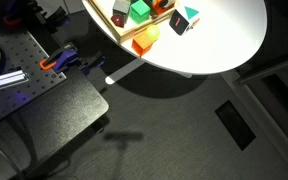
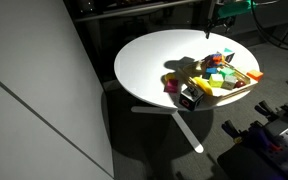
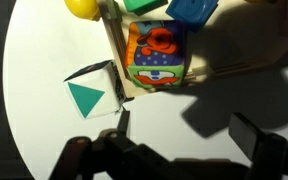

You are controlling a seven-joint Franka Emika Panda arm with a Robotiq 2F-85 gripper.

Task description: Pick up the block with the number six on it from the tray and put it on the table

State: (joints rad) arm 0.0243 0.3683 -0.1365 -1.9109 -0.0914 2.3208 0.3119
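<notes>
The large round table with a smooth white top (image 1: 224, 35) fills the upper part of both exterior views and stands on a white leg (image 2: 184, 128) over a dark floor. Near one side of the tabletop lies the shallow rectangular tan-orange wooden tray (image 2: 249, 78), crowded with coloured toy blocks. In the wrist view one of the tray's wooden walls (image 3: 112, 45) runs up the picture with bare tabletop to its left.

The Robotiq gripper (image 3: 164, 150) comes in from the bottom edge of the wrist view. Its dark fingers (image 3: 79, 155) are spread wide with nothing between them, and it hangs above the white tabletop just outside the tray, touching no block.

The small cube with red-orange faces, the block with the number six (image 3: 156, 50), sits inside the tray in a corner, close against the wooden wall. The face towards the camera shows a blue panel with a red figure above a green band, and no number can be read on it.

Just across the wall, on the table and outside the tray, lies a teal, black and white cube (image 3: 87, 98). Deeper in the tray are a green cube (image 1: 140, 12) and a blue block (image 3: 192, 8), and outside it is a round yellow piece (image 3: 81, 7), all cut off by the upper edge of the wrist view
</notes>
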